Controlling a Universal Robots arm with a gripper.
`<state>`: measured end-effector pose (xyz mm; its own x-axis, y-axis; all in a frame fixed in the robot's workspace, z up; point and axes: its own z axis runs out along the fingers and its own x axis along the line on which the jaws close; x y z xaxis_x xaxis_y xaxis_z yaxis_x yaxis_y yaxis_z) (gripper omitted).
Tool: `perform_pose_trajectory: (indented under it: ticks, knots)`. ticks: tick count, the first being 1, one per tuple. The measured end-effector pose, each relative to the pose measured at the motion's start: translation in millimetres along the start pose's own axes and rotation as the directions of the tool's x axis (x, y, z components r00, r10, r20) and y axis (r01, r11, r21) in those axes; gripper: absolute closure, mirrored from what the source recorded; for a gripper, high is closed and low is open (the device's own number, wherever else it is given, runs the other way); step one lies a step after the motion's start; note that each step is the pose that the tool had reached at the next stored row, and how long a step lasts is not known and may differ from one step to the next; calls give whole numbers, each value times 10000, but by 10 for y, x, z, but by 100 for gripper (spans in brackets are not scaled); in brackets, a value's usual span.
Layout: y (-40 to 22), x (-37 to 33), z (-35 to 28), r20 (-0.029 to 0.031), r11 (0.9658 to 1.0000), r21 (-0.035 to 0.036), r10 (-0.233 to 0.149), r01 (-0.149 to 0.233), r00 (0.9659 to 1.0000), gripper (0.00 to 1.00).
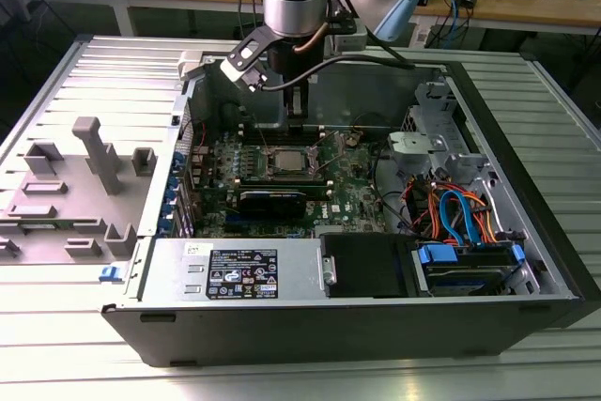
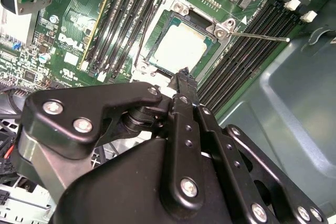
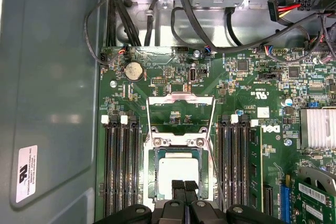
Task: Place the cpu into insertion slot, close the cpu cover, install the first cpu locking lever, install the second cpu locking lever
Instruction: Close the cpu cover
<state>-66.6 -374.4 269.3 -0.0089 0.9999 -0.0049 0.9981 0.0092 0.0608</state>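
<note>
The cpu (image 3: 178, 174) lies flat in the insertion slot (image 3: 152, 182), its silver-grey top showing in both wrist views (image 2: 181, 46). The cpu cover (image 3: 181, 98) is swung open beyond the slot, and the green board shows through its cut-out. A thin locking lever (image 2: 260, 36) sticks out sideways from the socket's corner. My gripper (image 3: 184, 187) hangs just above the slot's near edge, fingers shut together with nothing between them. In the exterior view the gripper (image 1: 296, 124) stands over the socket (image 1: 286, 162) in the open computer case.
Black memory slots (image 3: 121, 166) flank the socket on both sides. A graphics card (image 1: 272, 200) lies just in front, and the power supply (image 1: 244, 274) runs along the case front. Cable bundles (image 1: 460, 218) fill the exterior view's right. A grey fixture plate (image 1: 75, 185) sits at the left.
</note>
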Motion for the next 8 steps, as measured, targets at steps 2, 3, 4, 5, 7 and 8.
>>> perform_pose_trajectory:
  ticks: [2,3,4,5,7,8]
  knots:
    - [0,0,0,1,10000,0,0,0,10000,89]
    - [0,0,0,0,10000,4,0,0,10000,89]
    - [0,0,-1,1,10000,27,0,0,10000,89]
    - [0,0,-1,0,9997,226,0,0,10000,89]
    - [2,0,-1,-3,9985,550,-2,2,10000,89]
    - [2,0,-1,-2,9985,555,-1,1,10000,89]
